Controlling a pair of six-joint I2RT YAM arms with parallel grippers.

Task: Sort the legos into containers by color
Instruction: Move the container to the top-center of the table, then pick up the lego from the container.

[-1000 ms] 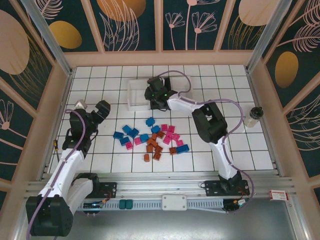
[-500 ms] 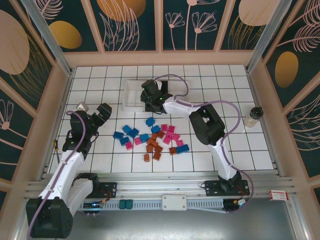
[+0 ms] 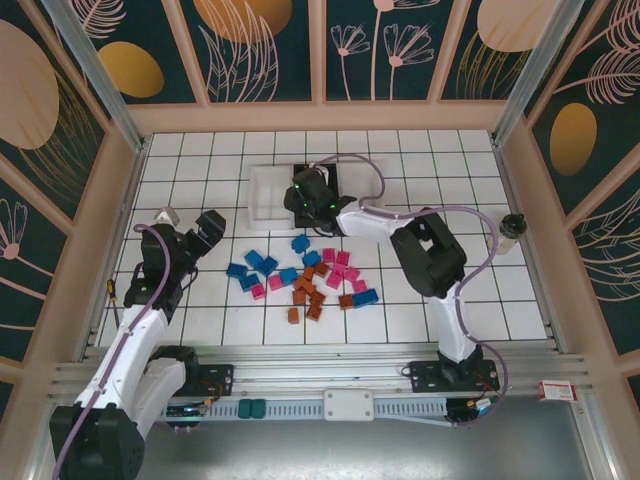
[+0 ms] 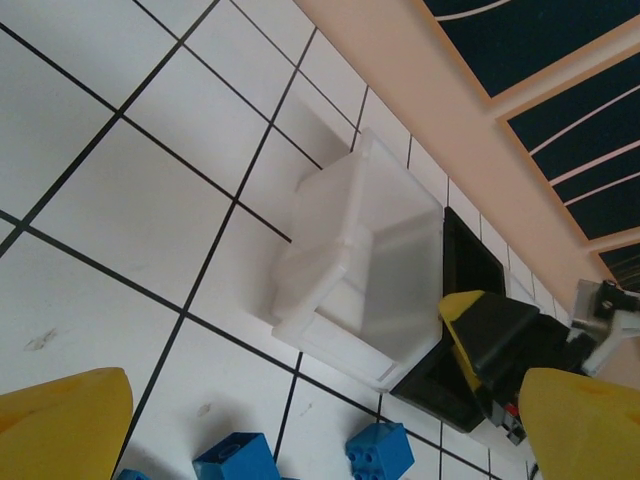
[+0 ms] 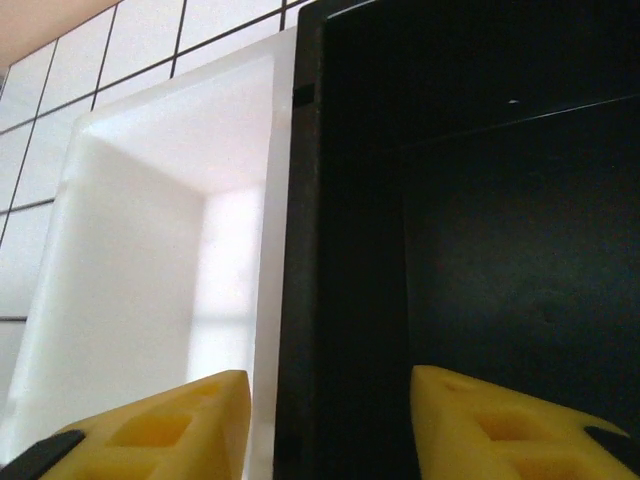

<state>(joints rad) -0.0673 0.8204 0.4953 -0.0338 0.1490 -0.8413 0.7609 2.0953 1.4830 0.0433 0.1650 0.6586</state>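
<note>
Right end effector [image 5: 330, 400] of mine hangs over the bins, yellow fingers parted astride the wall where white meets black, with nothing between them that I can see. My left end effector [image 3: 210, 226] is spread wide and empty over bare tiles left of the bricks. On the white tiled counter [image 3: 480, 290], the row of joined rectangular open-top plastic containers [image 3: 262, 192] sits toward the far wall, mouths up, its long axis running left to right along that wall. I make out a white bin and a black bin [image 5: 480, 200] beside it, the rest hidden under my arm. Both look bare inside as far as I can see, so I judge the sorting hardly begun. The small plastic legos [image 3: 305, 275], blue, magenta-pink and orange-brown, lie mixed at mid-counter, apart from the bins, in a scatter stretched left to right. Which way each brick points is too small to tell.
</note>
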